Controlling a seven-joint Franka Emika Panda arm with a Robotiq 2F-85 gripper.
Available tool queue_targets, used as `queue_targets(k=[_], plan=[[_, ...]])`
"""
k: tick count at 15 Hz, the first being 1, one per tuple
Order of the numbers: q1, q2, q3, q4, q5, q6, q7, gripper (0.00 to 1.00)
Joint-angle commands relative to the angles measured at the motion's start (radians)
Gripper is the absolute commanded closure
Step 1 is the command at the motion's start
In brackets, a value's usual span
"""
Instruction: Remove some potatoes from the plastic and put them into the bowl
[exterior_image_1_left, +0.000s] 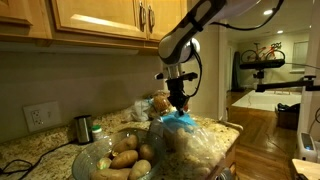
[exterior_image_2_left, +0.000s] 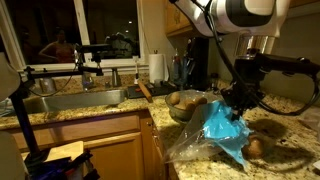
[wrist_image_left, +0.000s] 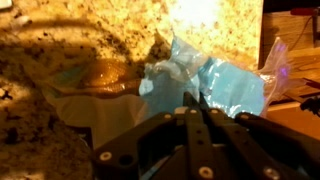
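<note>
Gripper (wrist_image_left: 190, 108) fills the bottom of the wrist view, closest to the lens. Jaws are pressed together with no gap, clenched on the blue top of the plastic (wrist_image_left: 228, 88) right at my tips. Both exterior views agree: the bag peaks up to the gripper (exterior_image_2_left: 238, 104), its blue part (exterior_image_2_left: 222, 135) hanging straight below me and the clear whitish part (exterior_image_1_left: 200, 148) slumped on the granite counter (exterior_image_1_left: 30, 152) under that.

The bowl (exterior_image_1_left: 92, 160) sits just beside the bag, low and off to one side of me, close but apart from my fingers. Several potatoes (exterior_image_1_left: 126, 155) already lie in it. A brown lump (exterior_image_2_left: 255, 147) down beside the blue film is probably another potato; I cannot tell if it is inside the bag or only against it.

Handling, my judgement: the plastic is thin, soft and crinkly, no stiffness, so it bunches under a pinch and can slide out. It won't carry a load cleanly from one corner. Potatoes are firm, dense and heavy for their size, with dull skin, so decent friction, but the oval shape will roll. Best hold is across the short middle axis, jaws wide, squeezing firmly; no crush risk. For the bag, take a gathered fold, not a single layer.
</note>
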Motion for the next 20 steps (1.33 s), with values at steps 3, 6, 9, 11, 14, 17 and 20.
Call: queue_targets(k=[3, 6, 9, 11, 14, 17, 20], plan=[[-0.023, -0.017, -0.027, 0.007, -0.052, 0.018, 0.03, 0.99], [-0.029, -0.019, -0.036, 0.014, -0.06, 0.022, 0.039, 0.99], [-0.032, -0.014, -0.041, 0.019, -0.059, 0.022, 0.048, 0.99], [-0.03, -0.013, -0.04, 0.02, -0.056, 0.02, 0.057, 0.74], [-0.027, -0.023, -0.034, 0.013, -0.045, 0.013, 0.064, 0.61], [-0.021, -0.039, -0.024, 0.001, -0.042, 0.011, 0.069, 0.41], [-0.012, -0.06, -0.012, -0.015, -0.042, 0.006, 0.077, 0.22]])
